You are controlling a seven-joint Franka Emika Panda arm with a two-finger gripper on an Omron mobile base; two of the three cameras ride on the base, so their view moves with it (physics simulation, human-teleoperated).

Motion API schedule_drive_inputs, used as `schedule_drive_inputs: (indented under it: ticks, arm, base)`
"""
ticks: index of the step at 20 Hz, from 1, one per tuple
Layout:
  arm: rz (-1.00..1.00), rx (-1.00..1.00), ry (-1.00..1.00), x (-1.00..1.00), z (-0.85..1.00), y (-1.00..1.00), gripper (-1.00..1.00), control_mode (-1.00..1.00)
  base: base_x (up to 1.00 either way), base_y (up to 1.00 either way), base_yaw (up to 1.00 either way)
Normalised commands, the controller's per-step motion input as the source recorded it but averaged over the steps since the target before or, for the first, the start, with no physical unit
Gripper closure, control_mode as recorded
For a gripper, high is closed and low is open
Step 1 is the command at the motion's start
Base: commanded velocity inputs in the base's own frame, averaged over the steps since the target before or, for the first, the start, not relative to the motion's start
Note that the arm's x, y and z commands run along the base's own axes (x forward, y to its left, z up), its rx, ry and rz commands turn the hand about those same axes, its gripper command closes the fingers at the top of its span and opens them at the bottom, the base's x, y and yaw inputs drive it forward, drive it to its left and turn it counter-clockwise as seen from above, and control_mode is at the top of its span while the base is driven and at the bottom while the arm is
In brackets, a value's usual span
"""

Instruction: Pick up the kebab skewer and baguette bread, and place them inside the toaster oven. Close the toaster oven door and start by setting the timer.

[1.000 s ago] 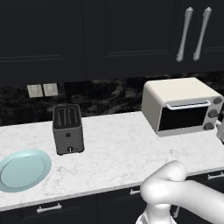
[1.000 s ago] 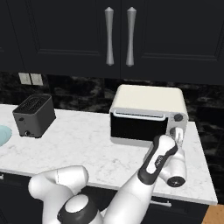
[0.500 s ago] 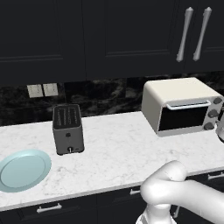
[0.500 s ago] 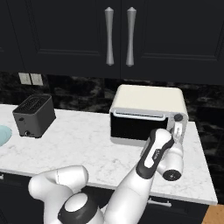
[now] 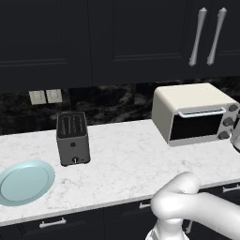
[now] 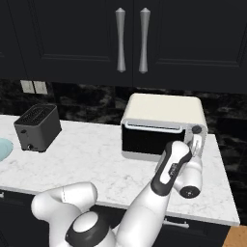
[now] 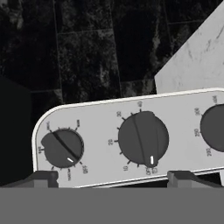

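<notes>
Facing the toaster oven (image 6: 161, 126) knob panel on the counter's right end, door shut; gripper (image 6: 196, 144) spread wide, grasping nothing, middle knob (image 7: 143, 138) dead ahead between the fingertips

Even, soft rendered light, dim dark cabinets, sharp focus, faint shadows.

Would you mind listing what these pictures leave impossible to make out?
- Toaster oven contents: both base views show a shut door with dark glass, so skewer and bread cannot be confirmed.
- Third knob: cut off by the hand view's right edge.
- Left knob's word labels: too small to read in the hand view.
- Hand: open before the knob panel; contact with the middle knob cannot be told.
</notes>
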Motion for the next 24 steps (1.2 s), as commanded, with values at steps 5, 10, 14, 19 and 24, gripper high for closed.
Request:
schedule_drive_inputs:
  ticks: [5,10,14,19,24]
  arm:
    - [0.00,0.01,0.00,0.07,0.00,0.00,-1.00,-1.00]
    - [0.00,0.00,0.00,0.09,0.00,0.00,-1.00,-1.00]
    - [0.00,0.00,0.00,0.06,0.00,0.00,-1.00,-1.00]
    - [0.00,0.00,0.00,0.00,-0.07,0.00,-1.00,-1.00]
    - [0.00,0.00,0.03,0.00,-0.20,0.00,-1.00,-1.00]
  base:
    - [0.00,0.00,0.00]
    - [0.00,0.00,0.00]
    - [0.00,0.00,0.00]
    - [0.00,0.00,0.00]
    - [0.00,0.00,0.00]
